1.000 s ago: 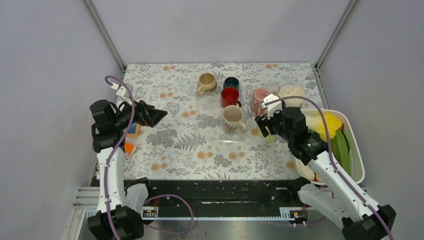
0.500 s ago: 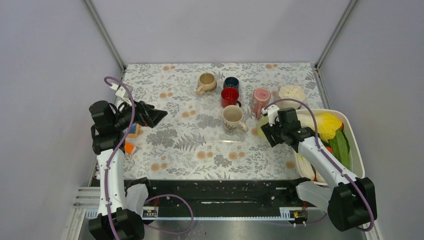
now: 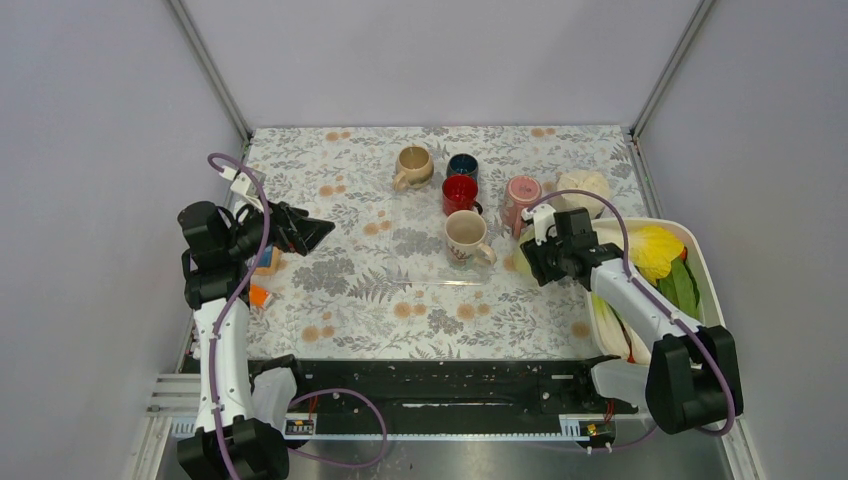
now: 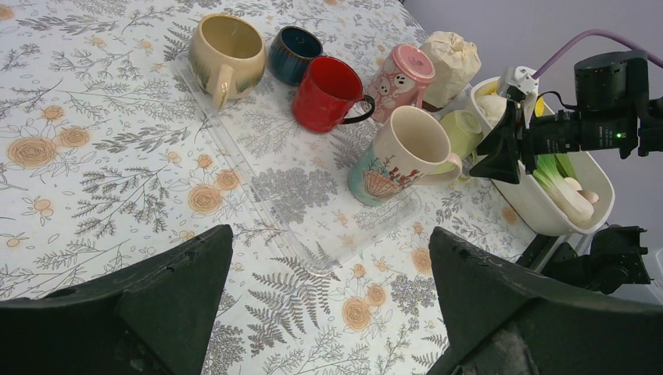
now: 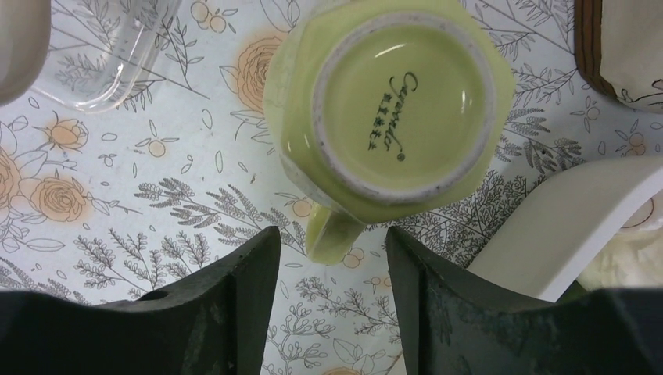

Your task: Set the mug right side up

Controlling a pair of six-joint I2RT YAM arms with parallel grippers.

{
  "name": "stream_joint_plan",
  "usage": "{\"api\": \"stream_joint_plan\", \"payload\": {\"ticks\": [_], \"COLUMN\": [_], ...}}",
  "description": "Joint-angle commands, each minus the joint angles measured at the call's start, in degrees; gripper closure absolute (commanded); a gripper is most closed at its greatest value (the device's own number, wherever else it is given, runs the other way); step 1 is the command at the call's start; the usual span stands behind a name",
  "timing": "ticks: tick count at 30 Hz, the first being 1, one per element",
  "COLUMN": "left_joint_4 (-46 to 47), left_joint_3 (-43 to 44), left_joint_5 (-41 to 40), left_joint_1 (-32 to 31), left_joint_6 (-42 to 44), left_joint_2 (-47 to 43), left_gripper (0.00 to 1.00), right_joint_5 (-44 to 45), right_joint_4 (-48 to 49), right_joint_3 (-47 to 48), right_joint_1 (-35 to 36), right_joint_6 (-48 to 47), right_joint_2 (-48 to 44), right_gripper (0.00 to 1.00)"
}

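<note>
The right hand [image 5: 330,258] hangs half open and holds nothing, low over the table [image 3: 340,290] near its right edge. Just beyond its fingertips, the green mug [image 5: 403,94] sits upside down, its handle [image 5: 332,230] pointing back into the gap. The left hand [image 4: 330,250], wide open and empty, is well apart at the left edge.

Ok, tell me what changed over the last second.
The right gripper pulled back from the pink mug toward the near edge, its jaws narrowing. It now hangs open over the upside-down green mug, straddling its handle, nothing gripped. The left gripper and every mug stayed put.
</note>
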Motion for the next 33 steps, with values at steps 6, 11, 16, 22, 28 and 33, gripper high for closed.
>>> {"api": "stream_joint_plan", "payload": {"ticks": [6,11,16,22,28,33], "left_joint_4": [3.3,3.5,3.8,3.8,4.9,8.3], "left_joint_3": [-0.9,-0.9,-1.1,-1.1,-1.2,-0.7], "left_joint_5": [1.6,1.7,1.7,1.8,2.4,3.8], "left_joint_1": [0.4,0.4,0.4,0.4,0.4,0.2], "left_joint_6": [0.9,0.9,0.7,0.6,0.0,-2.7], "left_joint_2": [-0.4,-0.3,-0.2,0.0,-0.3,-1.2], "left_gripper": [0.01,0.01,0.01,0.01,0.01,0.01], "right_joint_5": [-0.5,-0.8,-0.3,1.4,2.8,1.7], "right_joint_4": [6.2,7.0,8.9,12.3,14.6,12.6], "right_joint_3": [1.5,1.6,0.4,-2.1,-3.6,-0.8], "right_joint_1": [-0.8,-0.8,-0.7,-0.8,-0.8,-0.8], "right_joint_6": [1.5,1.8,1.7,1.1,0.6,1.1], "right_joint_2": [1.4,2.9,2.0,-3.0,-12.5,-21.1], "right_gripper": [0.46,0.52,0.72,1.00,1.00,1.00]}}
